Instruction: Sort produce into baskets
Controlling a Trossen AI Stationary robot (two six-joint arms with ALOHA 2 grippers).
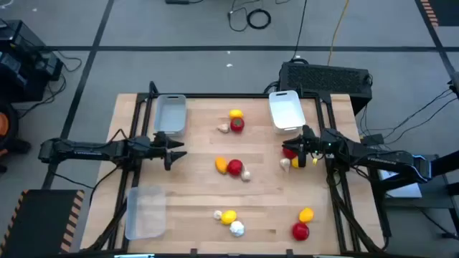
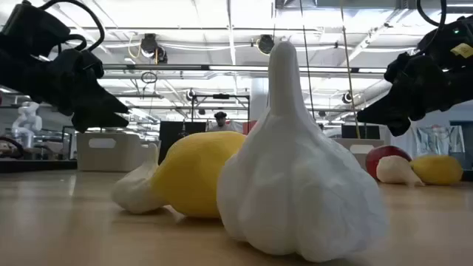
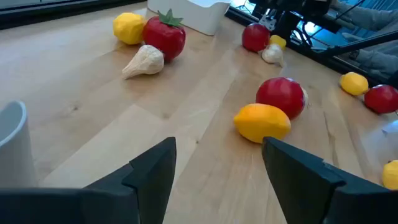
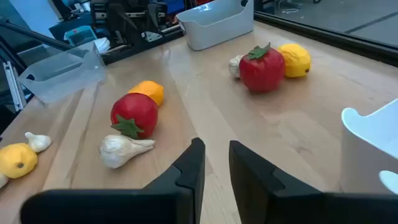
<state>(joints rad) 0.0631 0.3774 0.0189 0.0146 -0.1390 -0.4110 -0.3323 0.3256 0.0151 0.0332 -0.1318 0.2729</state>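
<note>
Well, I see a pale wooden worktop (image 1: 193,172) on grey flooring, its glossy red, yellow and whitish produce (image 1: 234,167) scattered loose between grey basket (image 1: 171,113), white basket (image 1: 285,109) and clear basket (image 1: 145,211), left pincer (image 1: 176,150) wide, right pincer (image 1: 297,153) narrow, both empty.

My pale wooden table top (image 1: 201,193) is smooth planking with a soft sheen and visible grain. Near its front left corner lies the clear translucent plastic tray (image 1: 145,212), frosted-looking. The grey plastic tray (image 1: 170,113) and white plastic tray (image 1: 285,109) at the table's far edge look matt. The red tomato-like pieces (image 3: 164,35) shine glossy; the whitish garlic bulb (image 2: 299,177) looks matt, faintly ribbed.
</note>
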